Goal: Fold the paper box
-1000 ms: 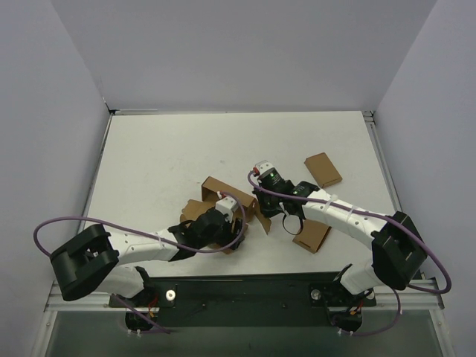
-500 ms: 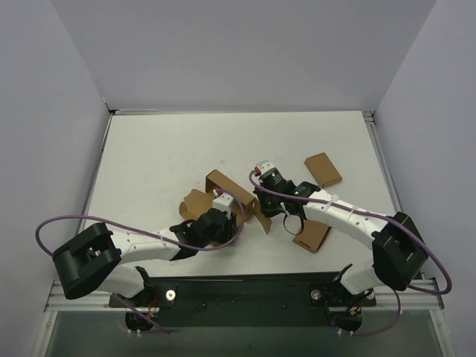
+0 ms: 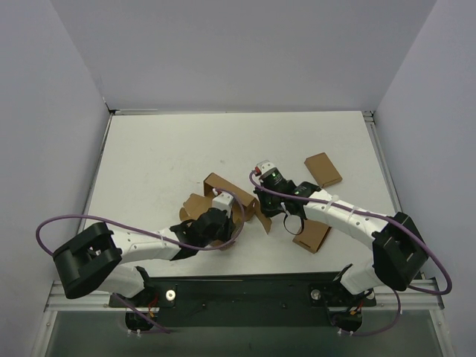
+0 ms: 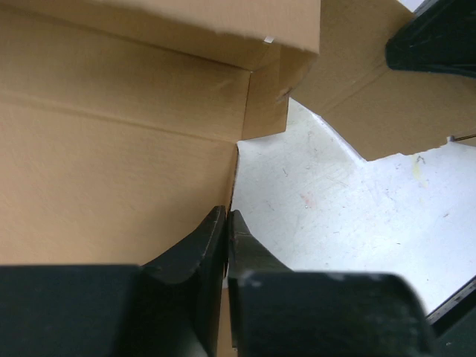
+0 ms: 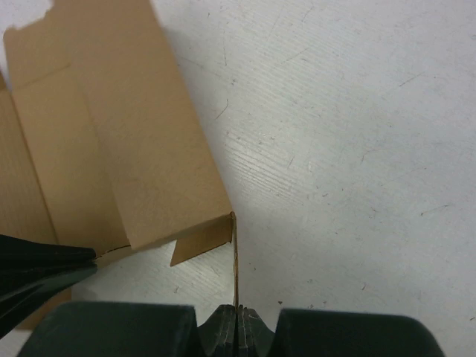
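The paper box (image 3: 221, 195) is a half-raised brown cardboard piece at the table's middle, with flaps spread to both sides. My left gripper (image 3: 229, 221) is at its near side. In the left wrist view the left gripper (image 4: 227, 221) is shut on the edge of a wide upright panel of the paper box (image 4: 111, 149). My right gripper (image 3: 262, 204) holds the box's right flap. In the right wrist view the right gripper (image 5: 236, 311) pinches a thin flap seen edge-on, which rises from the paper box (image 5: 134, 149).
Two smaller brown boxes lie flat to the right: one (image 3: 323, 169) at the back right, the other (image 3: 312, 236) under the right forearm. The white table (image 3: 163, 149) is walled at the back and both sides.
The left gripper has closed from wide open onto the box's panel. The box's left flap has shifted slightly. The right arm has kept its hold and place.
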You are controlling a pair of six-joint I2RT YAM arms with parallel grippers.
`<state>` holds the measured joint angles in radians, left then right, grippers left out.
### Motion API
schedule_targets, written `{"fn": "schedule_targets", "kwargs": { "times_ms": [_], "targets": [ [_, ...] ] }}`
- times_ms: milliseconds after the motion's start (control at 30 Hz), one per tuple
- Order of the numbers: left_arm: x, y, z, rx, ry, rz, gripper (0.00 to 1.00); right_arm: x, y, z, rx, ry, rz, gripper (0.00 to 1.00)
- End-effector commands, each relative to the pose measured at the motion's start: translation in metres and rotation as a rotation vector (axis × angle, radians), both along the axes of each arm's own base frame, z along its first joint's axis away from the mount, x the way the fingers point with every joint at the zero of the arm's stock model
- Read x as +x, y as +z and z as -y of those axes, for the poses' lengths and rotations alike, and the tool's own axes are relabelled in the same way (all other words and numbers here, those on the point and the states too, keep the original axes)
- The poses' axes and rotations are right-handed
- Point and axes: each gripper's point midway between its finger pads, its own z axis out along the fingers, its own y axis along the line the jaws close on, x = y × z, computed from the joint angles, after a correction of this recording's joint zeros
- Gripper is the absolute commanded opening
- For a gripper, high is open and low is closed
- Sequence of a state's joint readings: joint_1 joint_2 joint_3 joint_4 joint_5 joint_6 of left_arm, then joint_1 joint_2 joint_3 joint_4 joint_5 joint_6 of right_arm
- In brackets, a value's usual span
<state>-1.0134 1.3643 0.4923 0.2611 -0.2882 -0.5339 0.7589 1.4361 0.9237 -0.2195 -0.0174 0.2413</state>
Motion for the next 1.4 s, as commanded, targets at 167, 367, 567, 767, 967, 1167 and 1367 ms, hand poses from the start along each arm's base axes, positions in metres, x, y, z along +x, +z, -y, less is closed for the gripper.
{"fn": "schedule_targets", "kwargs": {
  "times_ms": [167,367,567,767,967,1167,1367],
  "targets": [
    [0.011,0.021,0.017,-0.087,-0.024,0.025,0.03,0.001,0.022,0.004,0.054,-0.043,-0.003,0.11],
    [0.014,0.018,0.031,-0.099,-0.022,-0.031,0.02,-0.003,0.041,0.01,0.134,-0.144,-0.033,0.52],
    [0.019,0.01,0.025,-0.117,0.024,-0.081,0.02,-0.003,0.036,0.046,0.173,-0.313,-0.043,0.55],
    [0.022,-0.004,0.018,-0.127,0.033,-0.127,0.02,-0.007,0.016,0.066,0.113,-0.358,-0.045,0.52],
    [0.022,-0.012,0.015,-0.125,0.038,-0.146,0.02,-0.01,-0.006,0.048,0.094,-0.27,-0.065,0.51],
    [0.021,-0.023,0.008,-0.115,0.044,-0.173,0.02,-0.004,-0.02,0.023,0.123,-0.174,-0.064,0.51],
    [0.019,-0.034,0.001,-0.118,0.037,-0.208,0.02,0.015,-0.014,-0.002,0.203,-0.101,-0.002,0.52]
  ]
}}
